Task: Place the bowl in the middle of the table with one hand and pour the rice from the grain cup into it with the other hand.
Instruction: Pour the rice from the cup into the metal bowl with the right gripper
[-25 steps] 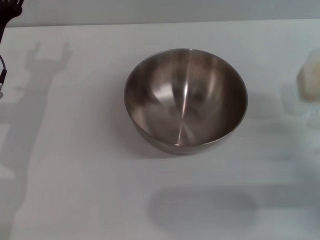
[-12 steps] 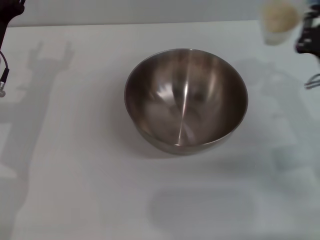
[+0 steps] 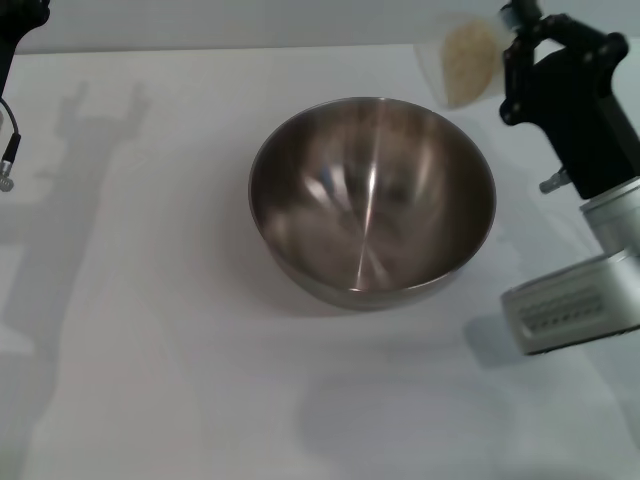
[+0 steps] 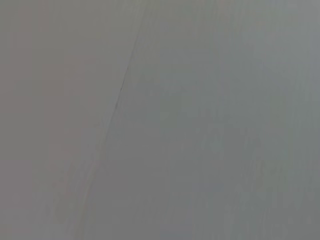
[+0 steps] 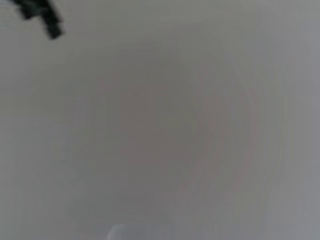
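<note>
At upper right, the right tool [image 3: 505, 60] holds the grain cup [image 3: 462, 62] with rice [image 3: 468, 58] beside the bowl [image 3: 371, 200].

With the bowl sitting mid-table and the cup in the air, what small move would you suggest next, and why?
Probably carry the cup a little further over the bowl before tipping more. The right claw holds it beyond the bowl's far right rim, already tilted, with the rice inside, so grains poured now might land on the table. The bowl looks empty. The left arm waits at the table's far left.
</note>
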